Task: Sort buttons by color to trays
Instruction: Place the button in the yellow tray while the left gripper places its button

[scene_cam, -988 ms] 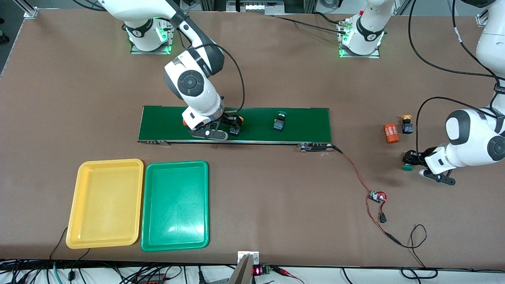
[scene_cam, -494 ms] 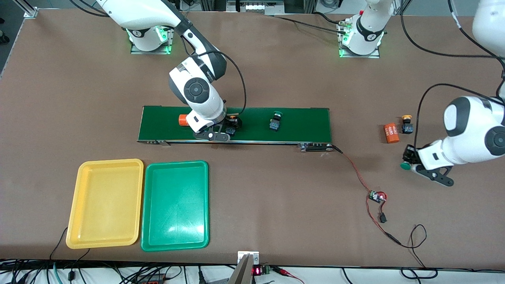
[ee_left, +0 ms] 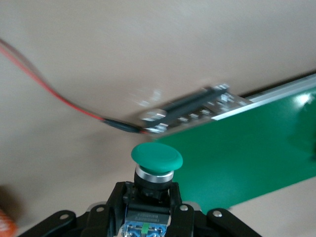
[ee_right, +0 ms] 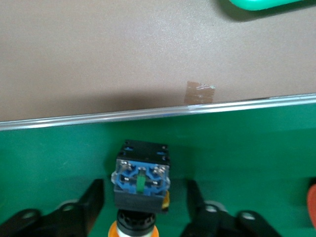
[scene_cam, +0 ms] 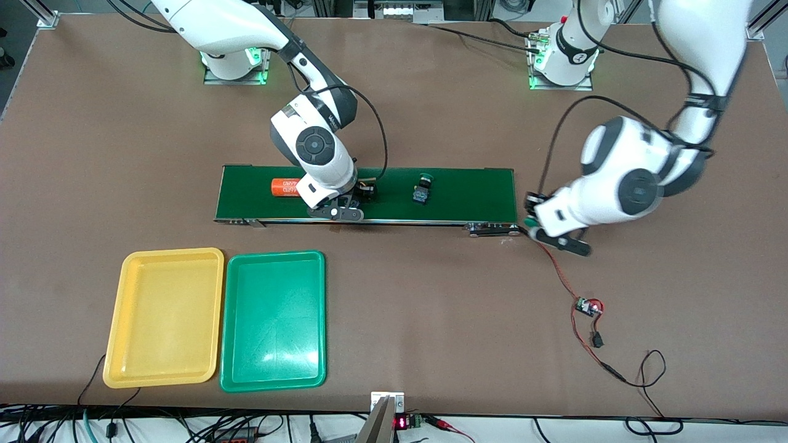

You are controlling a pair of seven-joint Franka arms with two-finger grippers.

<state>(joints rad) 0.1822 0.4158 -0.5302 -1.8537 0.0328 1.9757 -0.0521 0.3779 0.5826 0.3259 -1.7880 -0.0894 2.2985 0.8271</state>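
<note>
On the dark-green conveyor belt [scene_cam: 474, 191] lies a yellow-capped button [ee_right: 140, 180], also seen under the right arm's hand [scene_cam: 367, 188]. My right gripper [scene_cam: 357, 198] [ee_right: 143, 197] straddles it, open, with a gap on each side. A green-capped button [scene_cam: 422, 187] lies on the belt nearer the left arm's end. My left gripper [scene_cam: 533, 216] [ee_left: 148, 190] is shut on another green-capped button [ee_left: 156, 158], over the table just off the belt's end. The yellow tray [scene_cam: 165, 317] and green tray [scene_cam: 273, 320] lie side by side, nearer the front camera than the belt.
An orange cylinder [scene_cam: 285, 186] lies on the belt beside the right gripper, toward the right arm's end. A red wire runs from the belt's end to a small circuit board [scene_cam: 588, 306]. The belt's metal rail [ee_right: 158, 114] runs along its near edge.
My left arm has carried the green-capped button from the table at its end toward the belt's end. The right gripper's jaws have narrowed around the yellow-capped button. The belt's items drifted toward the right arm's end.
</note>
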